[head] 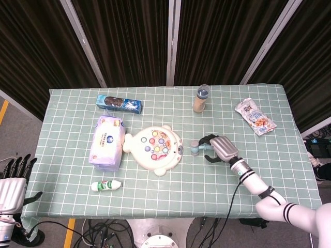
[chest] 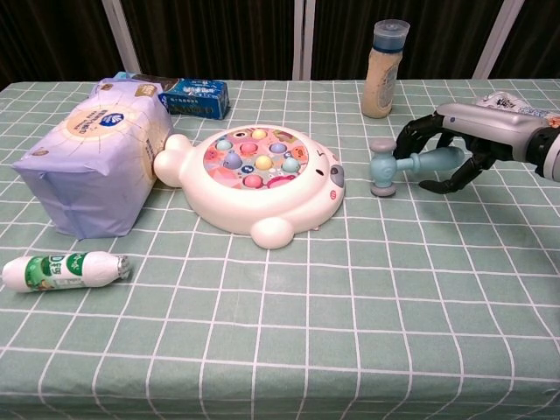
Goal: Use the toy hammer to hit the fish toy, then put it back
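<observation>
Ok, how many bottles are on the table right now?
2. A tan bottle with a blue cap stands upright near the far edge, beyond the toy hammer. A small white bottle with a green label lies on its side near the front-left edge, in front of the tissue pack.

The head view looks steeply down from high above the near edge, far enough back to take in the whole tabletop [head: 165,103], the dark curtains behind it and floor on either side. It faces away from the robot. The chest view sits low, near the tabletop's [chest: 350,332] front edge, looking across the cloth at a shallow angle toward the curtains, much closer in. Both share the middle and far part: the fish toy [head: 154,148] [chest: 262,180] left of the right hand [head: 220,149] [chest: 455,157], and the bottle [head: 200,99] [chest: 383,70] beyond the hand. The left hand [head: 11,181] shows only in the head view, at its lower left.
</observation>
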{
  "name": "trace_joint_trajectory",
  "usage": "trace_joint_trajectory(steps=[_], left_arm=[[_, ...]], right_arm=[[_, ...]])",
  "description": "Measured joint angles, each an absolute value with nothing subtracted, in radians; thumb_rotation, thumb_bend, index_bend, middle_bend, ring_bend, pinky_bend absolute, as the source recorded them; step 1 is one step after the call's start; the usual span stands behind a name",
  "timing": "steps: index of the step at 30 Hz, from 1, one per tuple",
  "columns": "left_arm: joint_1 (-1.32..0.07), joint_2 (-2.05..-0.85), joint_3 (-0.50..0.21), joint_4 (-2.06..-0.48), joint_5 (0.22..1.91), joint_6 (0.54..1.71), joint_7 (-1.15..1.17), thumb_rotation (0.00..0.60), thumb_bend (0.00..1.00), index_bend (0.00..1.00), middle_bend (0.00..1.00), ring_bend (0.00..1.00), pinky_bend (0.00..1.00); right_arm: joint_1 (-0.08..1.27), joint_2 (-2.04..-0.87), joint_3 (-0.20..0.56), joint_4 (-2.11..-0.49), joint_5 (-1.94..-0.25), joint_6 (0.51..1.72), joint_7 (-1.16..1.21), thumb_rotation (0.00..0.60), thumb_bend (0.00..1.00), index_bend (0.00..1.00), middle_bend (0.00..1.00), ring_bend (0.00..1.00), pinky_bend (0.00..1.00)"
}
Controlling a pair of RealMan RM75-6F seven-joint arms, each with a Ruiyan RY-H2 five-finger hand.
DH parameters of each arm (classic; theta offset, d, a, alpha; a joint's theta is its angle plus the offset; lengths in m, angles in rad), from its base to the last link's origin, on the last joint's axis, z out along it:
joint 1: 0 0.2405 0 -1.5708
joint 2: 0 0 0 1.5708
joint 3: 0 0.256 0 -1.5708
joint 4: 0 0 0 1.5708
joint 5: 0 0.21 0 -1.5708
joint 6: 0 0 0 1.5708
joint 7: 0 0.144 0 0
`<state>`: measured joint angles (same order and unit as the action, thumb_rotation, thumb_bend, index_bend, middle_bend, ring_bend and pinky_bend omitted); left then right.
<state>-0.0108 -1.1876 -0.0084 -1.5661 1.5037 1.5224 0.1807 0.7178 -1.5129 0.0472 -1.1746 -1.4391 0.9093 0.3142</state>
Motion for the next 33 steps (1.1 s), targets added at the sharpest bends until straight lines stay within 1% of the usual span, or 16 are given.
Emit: trace_joint_trajectory(steps=[15,28,33], left_arm=[[-0.005,-1.19,-0.004,-1.561,1.509,1.532,0.176,0.6,0.05,0.1,0.02,0.0,0.0],[-0.002,-1.189,-0.002,-1.563,1.512,1.538,0.176,0.6,0.05,0.1,0.02,0.0,0.0],[-0.004,-1.187,-0.007,-1.564,1.515,1.541,0.178,0.6,0.05,0.1,0.02,0.0,0.0]], right_arm=[[0.685,-1.529,0.04,-1.154,-1.453,0.928,0.318,0.6,0.24,0.32,0.32,0.23,0.35],[0.678,-1.518,0.051,-1.167,-1.455,0.933,0.314,0.6,0.24,0.32,0.32,0.23,0.35],[0.657,-1.485,0.055,-1.199,-1.46,0.982,0.29,0.6,0.25,0.31,0.32,0.23,0.35]])
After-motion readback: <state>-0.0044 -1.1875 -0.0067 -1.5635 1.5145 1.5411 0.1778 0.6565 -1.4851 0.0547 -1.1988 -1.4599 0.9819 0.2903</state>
